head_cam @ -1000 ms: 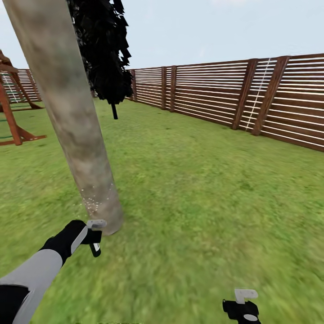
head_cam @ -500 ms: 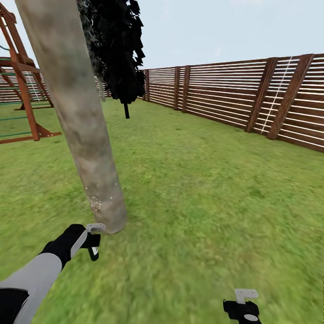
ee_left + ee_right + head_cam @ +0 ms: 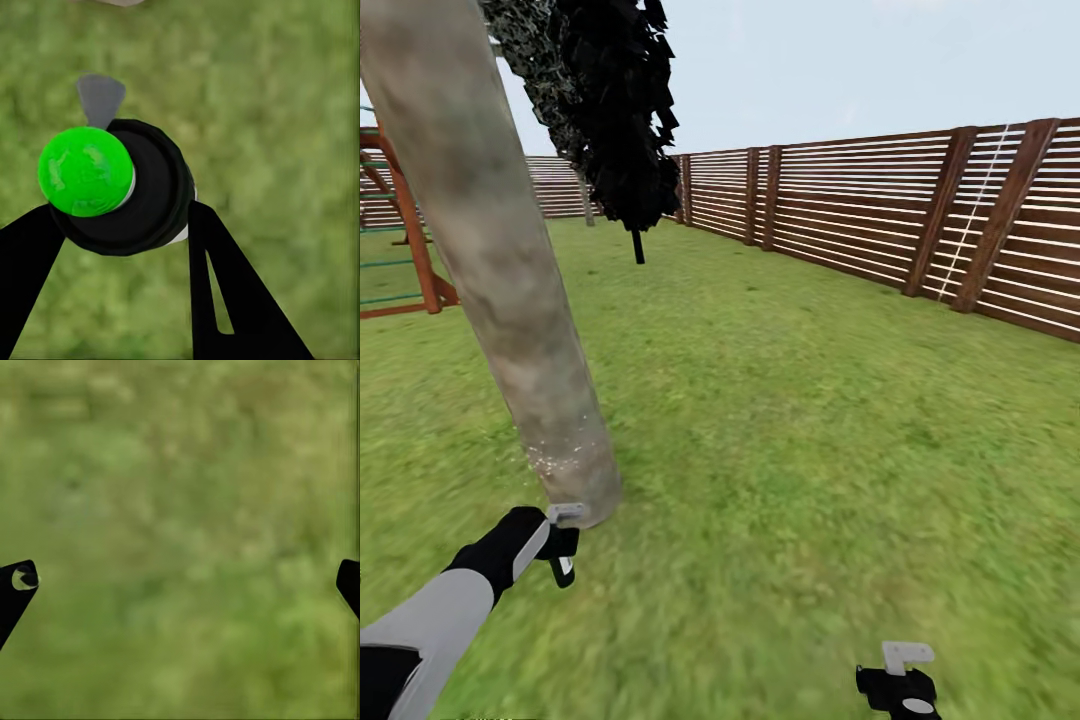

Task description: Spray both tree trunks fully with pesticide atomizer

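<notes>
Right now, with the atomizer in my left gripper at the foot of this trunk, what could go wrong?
The white spray flecks speckle only a low patch of the tree trunk; the height above looks bare, so coverage may fall short. The left gripper sits very close to the bark, so a swing could knock it. In the left wrist view the atomizer is held by its round body and might slip.

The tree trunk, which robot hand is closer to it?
Left. The left gripper, holding the pesticide atomizer, sits right at the foot of the tree trunk. The right gripper hangs open over the lawn, well off to the trunk's right.
</notes>
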Controlling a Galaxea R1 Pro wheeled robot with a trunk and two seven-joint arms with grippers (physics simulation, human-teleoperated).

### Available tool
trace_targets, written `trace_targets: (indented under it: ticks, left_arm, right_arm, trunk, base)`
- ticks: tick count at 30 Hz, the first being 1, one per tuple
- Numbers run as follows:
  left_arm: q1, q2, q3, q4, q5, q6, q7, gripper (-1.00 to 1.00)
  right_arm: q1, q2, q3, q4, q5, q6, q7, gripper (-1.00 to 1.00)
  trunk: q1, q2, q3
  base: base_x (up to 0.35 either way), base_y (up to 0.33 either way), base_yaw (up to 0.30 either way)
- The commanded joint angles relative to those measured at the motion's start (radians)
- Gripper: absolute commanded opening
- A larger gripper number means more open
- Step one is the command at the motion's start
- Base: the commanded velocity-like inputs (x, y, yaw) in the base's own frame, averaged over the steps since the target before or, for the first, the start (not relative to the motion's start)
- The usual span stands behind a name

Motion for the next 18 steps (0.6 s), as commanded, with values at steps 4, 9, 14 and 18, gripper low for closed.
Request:
trace_targets:
  ticks: [4,9,14,18]
  left_arm:
    - [0.0,0.001,-0.006,-0.002,0.006,0.004,0.016,-1.0]
    - [0.0,0.004,-0.005,-0.001,0.005,0.004,0.028,-1.0]
    - [0.0,0.004,-0.005,-0.002,0.006,0.004,0.028,-1.0]
    - [0.0,0.003,-0.005,-0.003,0.008,0.002,0.028,-1.0]
  right_arm:
    - [-0.001,0.0,-0.008,0.001,0.009,-0.005,-0.002,1.0]
    - [-0.001,0.0,-0.008,0.002,0.009,-0.005,-0.002,1.0]
    - [-0.001,0.0,-0.008,0.002,0.009,-0.005,-0.002,1.0]
    - [-0.001,0.0,-0.008,0.002,0.009,-0.005,-0.002,1.0]
  trunk:
    - [0.0,0.0,-0.001]
    - [0.0,0.0,-0.001]
    - [0.0,0.0,-0.001]
    - [0.0,0.0,-0.001]
  base:
    - [0.088,-0.265,0.257]
    - [0.088,-0.266,0.275]
    - [0.106,-0.265,0.276]
    - [0.157,-0.259,0.115]
